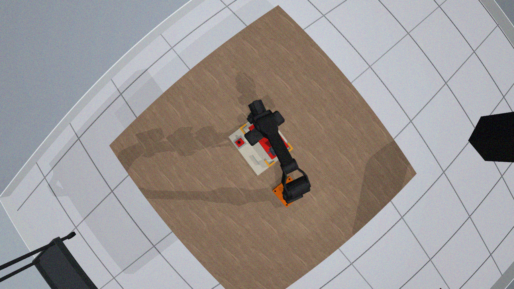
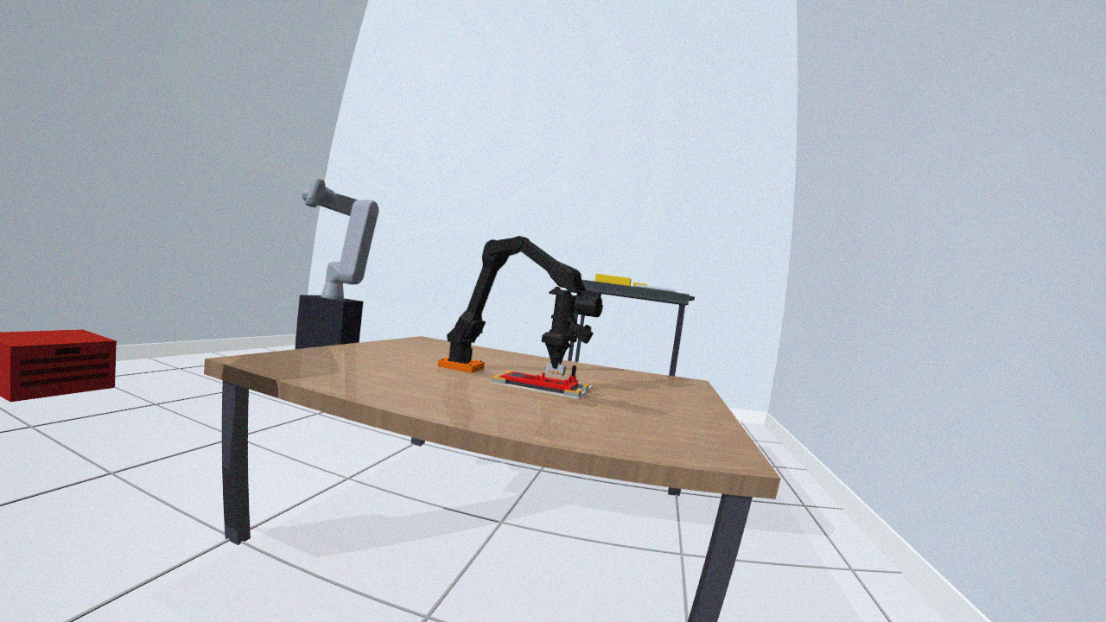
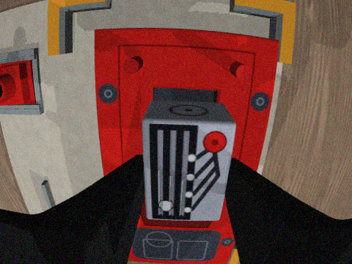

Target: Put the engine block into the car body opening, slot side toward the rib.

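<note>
The grey engine block (image 2: 555, 370) (image 3: 185, 169) stands upright between my fingertips, its face with black stripes and a red disc up in the wrist view. My gripper (image 2: 555, 366) (image 3: 186, 166) is shut on it. The red car body (image 1: 270, 147) (image 2: 519, 377) (image 3: 110, 136) lies in its holder. The block is over the dark opening (image 3: 185, 94), of which a strip shows beyond the block's far side in the wrist view. The block stands above the body; its lower end, its slot and the rib are hidden. The arm hides the block in the top view.
The pale base plate (image 1: 257, 168) (image 3: 81, 154) has yellow corner brackets (image 3: 287, 33) around the body. Beside it is a red part in a square grey socket (image 1: 239, 142) (image 3: 18, 82). Two red posts stand on the body near its far end in the wrist view. The orange arm base (image 1: 279, 194) (image 2: 460, 366) is nearby.
</note>
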You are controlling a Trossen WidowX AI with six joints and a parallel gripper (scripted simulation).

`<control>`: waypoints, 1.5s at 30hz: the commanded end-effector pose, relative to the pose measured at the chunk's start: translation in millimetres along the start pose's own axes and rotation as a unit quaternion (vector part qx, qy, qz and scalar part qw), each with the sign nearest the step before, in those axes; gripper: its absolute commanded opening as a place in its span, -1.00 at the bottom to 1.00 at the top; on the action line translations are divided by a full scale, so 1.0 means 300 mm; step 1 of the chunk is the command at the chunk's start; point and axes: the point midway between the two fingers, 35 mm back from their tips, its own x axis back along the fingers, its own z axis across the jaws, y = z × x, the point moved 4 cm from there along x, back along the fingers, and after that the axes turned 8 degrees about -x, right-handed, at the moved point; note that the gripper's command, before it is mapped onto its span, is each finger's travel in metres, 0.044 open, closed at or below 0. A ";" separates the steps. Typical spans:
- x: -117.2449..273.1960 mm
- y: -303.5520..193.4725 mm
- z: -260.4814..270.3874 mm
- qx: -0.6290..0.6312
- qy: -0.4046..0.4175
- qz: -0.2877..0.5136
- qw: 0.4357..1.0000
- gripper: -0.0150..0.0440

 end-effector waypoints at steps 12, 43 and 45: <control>-0.007 0.002 0.000 0.002 0.000 -0.001 1.000 0.05; -0.031 0.001 0.000 -0.011 0.000 -0.001 1.000 0.05; -0.032 0.001 0.000 -0.010 0.000 -0.001 1.000 0.05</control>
